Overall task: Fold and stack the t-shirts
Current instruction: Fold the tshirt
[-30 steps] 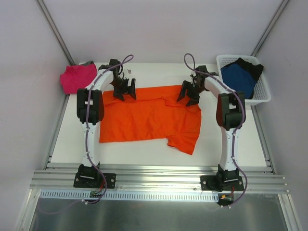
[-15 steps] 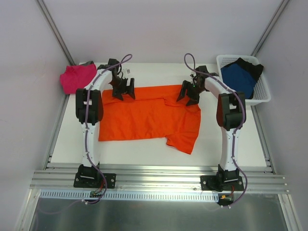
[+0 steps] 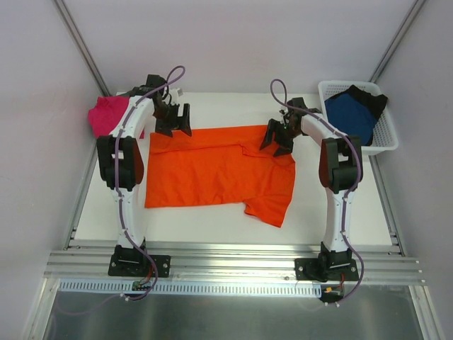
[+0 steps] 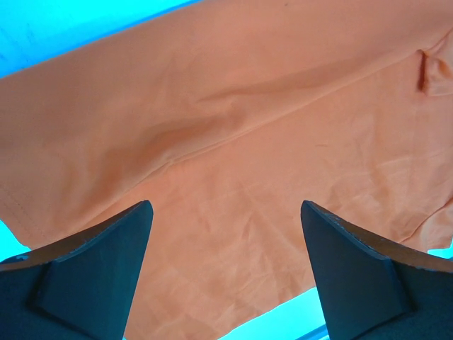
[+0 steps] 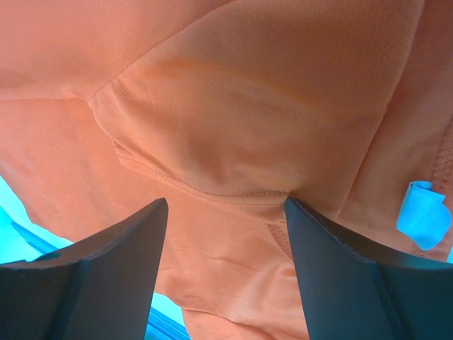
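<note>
While orange t-shirt lies on white table (pale walls), left gripper gapes wide, right gripper is part open.

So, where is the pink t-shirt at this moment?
In the top view, the pink t-shirt lies bunched at the far left corner of the table, just left of the left gripper.

Left arm and right arm match: slim white curved links and a bulky black elbow housing, possibly dark red on one side, hard to tell. A thin purple cable loops along each arm. Black base plates. Left gripper and right gripper are black. The fingers are dark grey, wedge-shaped and flat-faced.
</note>
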